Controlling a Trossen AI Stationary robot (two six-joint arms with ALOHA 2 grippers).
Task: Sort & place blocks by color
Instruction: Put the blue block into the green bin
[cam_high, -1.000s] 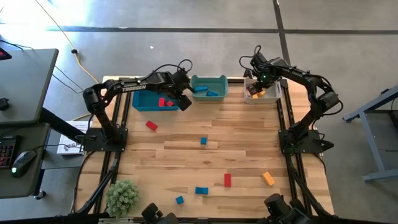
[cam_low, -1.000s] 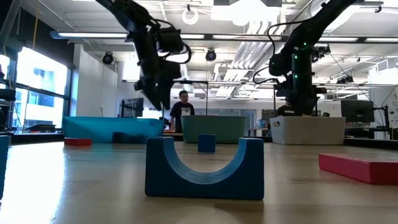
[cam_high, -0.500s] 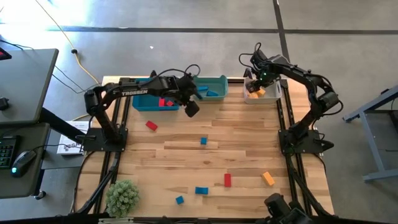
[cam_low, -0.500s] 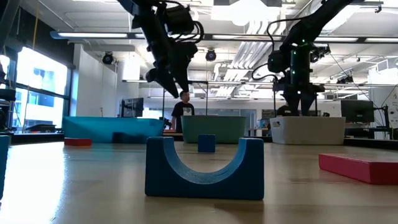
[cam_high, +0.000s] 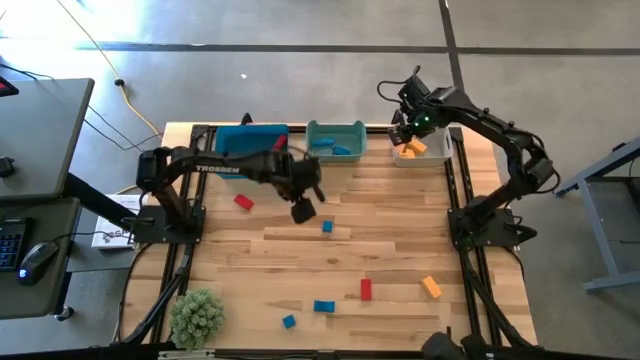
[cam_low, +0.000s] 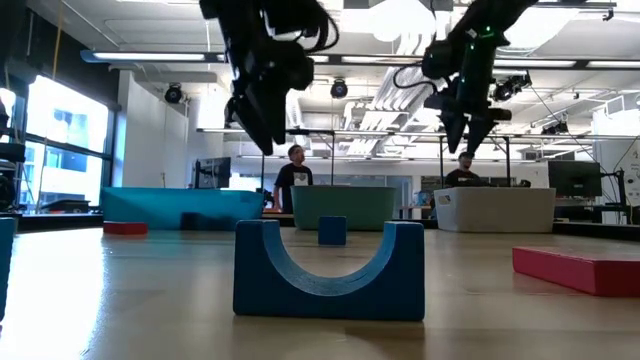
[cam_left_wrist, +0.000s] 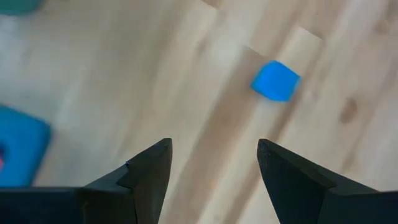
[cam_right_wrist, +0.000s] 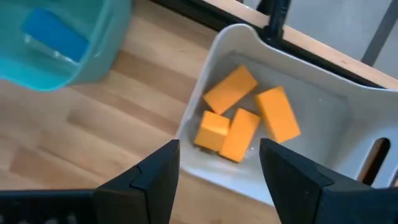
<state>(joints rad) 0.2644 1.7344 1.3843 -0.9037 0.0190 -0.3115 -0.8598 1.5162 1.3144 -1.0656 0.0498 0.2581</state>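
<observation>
Wooden worktop (cam_high: 400, 240) near the camera carries loose blocks, the blue arch block (cam_low: 329, 269) nearest; the left hand (cam_high: 304, 208) hangs part open and empty near a small blue cube (cam_high: 327, 227), and could nudge it aside if it descends off-centre. Farther off, the right hand (cam_high: 403, 130), open and empty over four orange blocks (cam_right_wrist: 245, 122) in the white bin (cam_high: 449, 150), risks clipping the rim.

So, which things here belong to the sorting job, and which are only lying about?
Job:
- loose blue cube
- red block
- orange block
- orange blocks in white bin
- blue bin
- teal bin

Lying about:
- green plant
</observation>
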